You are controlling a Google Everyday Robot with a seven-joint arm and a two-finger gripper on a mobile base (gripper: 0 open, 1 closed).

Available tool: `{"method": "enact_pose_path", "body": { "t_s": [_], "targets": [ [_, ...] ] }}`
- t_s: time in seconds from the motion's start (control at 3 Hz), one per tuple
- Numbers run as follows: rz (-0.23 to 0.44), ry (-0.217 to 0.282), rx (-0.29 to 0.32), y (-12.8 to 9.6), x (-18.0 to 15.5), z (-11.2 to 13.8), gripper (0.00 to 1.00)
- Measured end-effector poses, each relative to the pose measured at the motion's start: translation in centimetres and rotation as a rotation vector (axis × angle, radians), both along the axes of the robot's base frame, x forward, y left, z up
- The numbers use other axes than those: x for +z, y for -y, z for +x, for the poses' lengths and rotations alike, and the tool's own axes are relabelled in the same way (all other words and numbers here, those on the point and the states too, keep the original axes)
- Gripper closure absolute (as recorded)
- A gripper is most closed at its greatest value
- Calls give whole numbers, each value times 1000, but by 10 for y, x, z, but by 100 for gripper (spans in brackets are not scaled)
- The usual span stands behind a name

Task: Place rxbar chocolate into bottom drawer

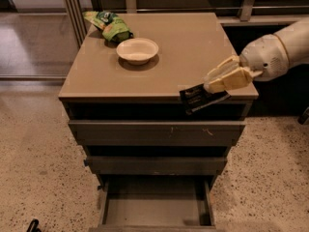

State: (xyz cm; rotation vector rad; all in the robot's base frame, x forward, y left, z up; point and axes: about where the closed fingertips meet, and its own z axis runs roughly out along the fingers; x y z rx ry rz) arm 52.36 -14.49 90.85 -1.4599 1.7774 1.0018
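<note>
In the camera view, the end effector [212, 87] hangs at the front right corner of the bench [193, 37], its tan fingers [231, 77] closed narrow on the upper edge of the snack bar [199, 97]. The bar juts out past the front edge, tilted, in the air above the drawer fronts.

The bar looks light and thin, with a slick wrapper likely to crinkle and slide. Since it is held by one edge, it may swivel. A flat pinch across its width would probably hold it steadier.

The bottom drawer [154, 210] is pulled out far below, with a bare floor. The two upper drawers [154, 132] sit further back and leave the drop open, though the bar must first move forward, clear of them. The bowl [137, 50] and green chip bag [108, 27] lie close together, at the back left.
</note>
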Motion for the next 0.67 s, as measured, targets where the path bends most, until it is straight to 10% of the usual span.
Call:
{"method": "enact_pose_path", "body": {
  "t_s": [0.67],
  "targets": [
    [147,43,-64,4,-6,-44,100]
  ]
}}
